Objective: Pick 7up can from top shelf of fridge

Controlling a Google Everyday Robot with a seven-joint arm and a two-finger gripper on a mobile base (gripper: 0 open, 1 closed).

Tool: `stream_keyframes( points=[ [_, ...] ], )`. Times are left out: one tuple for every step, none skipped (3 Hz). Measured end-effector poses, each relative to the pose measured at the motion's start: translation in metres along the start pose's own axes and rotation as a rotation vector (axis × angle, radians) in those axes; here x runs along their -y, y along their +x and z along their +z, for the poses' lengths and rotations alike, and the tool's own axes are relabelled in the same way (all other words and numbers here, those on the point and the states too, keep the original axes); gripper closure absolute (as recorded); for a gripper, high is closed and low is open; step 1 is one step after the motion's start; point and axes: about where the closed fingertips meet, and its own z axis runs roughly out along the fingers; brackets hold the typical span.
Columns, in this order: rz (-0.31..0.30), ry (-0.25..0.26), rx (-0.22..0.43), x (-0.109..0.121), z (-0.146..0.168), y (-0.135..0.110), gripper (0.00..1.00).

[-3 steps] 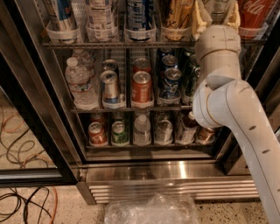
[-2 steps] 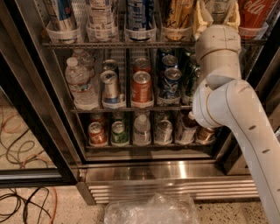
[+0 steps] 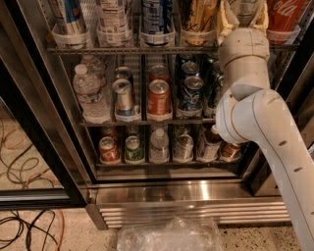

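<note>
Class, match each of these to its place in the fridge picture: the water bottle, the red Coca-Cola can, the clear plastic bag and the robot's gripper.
Things:
1. water bottle
2. red Coca-Cola can
3. clear plastic bag
4. gripper

Places:
A. on the floor in front of the fridge
B. at the top shelf, second spot from the right
C. middle rack, far left
D. top shelf, far right

Pairs: 1-C, 2-D, 3-A, 4-B
</note>
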Motion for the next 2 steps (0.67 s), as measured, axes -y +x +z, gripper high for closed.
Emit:
stream_keyframes(
  points=[
    [0.001, -0.001, 0.002, 0.000, 0.000, -0.001, 1.00],
    [0.012, 0.001, 0.025, -0.001, 0.005, -0.011, 1.00]
  ],
)
